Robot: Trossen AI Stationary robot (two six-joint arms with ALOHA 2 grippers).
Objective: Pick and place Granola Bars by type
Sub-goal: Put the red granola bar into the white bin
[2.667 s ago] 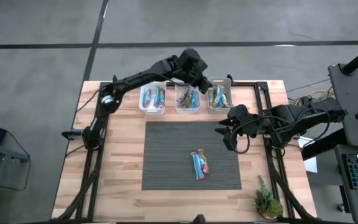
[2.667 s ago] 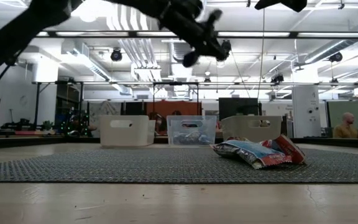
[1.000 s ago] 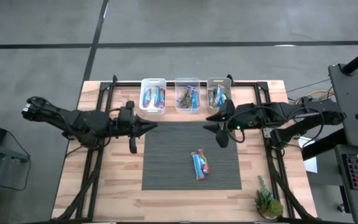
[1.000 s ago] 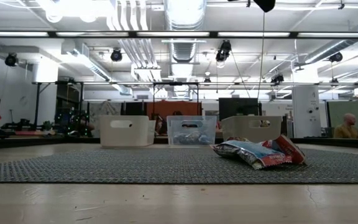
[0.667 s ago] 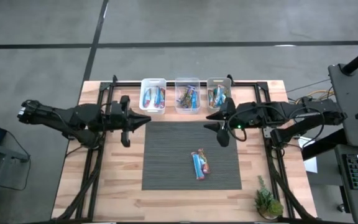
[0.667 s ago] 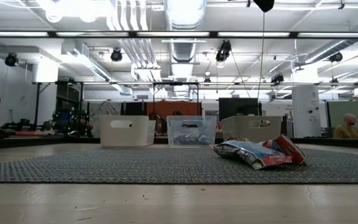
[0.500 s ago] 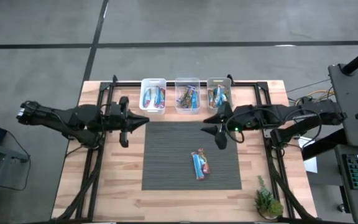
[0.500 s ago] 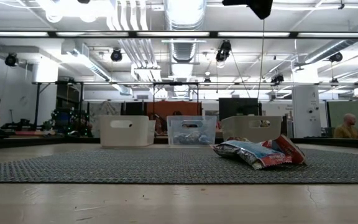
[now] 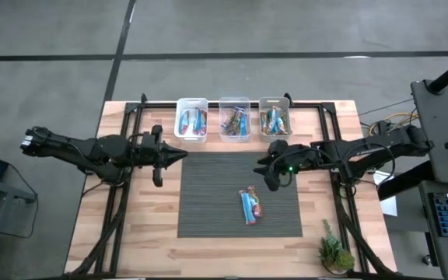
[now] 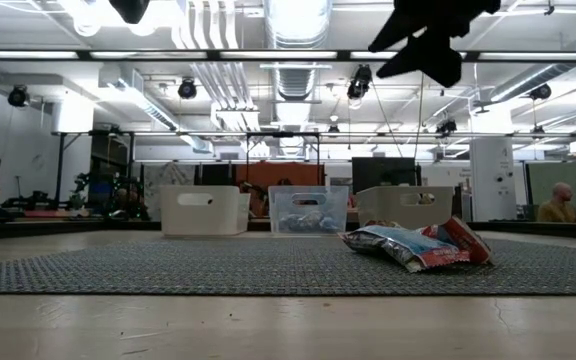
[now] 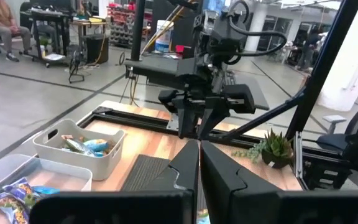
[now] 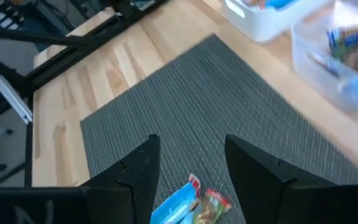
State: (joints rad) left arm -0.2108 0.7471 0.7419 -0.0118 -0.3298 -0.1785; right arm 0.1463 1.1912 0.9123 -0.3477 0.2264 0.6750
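Observation:
Two granola bars [image 9: 249,204], one blue and one with red print, lie side by side on the grey mat, also seen in the low view [image 10: 416,246] and the right wrist view [image 12: 190,203]. My right gripper [image 9: 267,175] hovers open above the mat, just far-right of them, tipped down; its fingers [image 12: 138,169] frame the bars from above without touching. My left gripper [image 9: 176,155] is shut, level, over the mat's left far corner, and touches nothing [image 11: 199,163]. More bars fill three bins [image 9: 234,119] at the far edge.
Three small bins stand in a row at the table's far edge: left [image 9: 191,118], middle [image 10: 308,208], right [image 9: 274,116]. A small potted plant [image 9: 334,252] sits at the near right corner. Bare mat [image 9: 208,194] lies left of the bars.
My right gripper has dropped and tipped downward toward the bars, moving slightly toward the near edge; it has come lower in the low view. It stays open. My left gripper has drawn well back toward the table's left edge. The bars have not moved.

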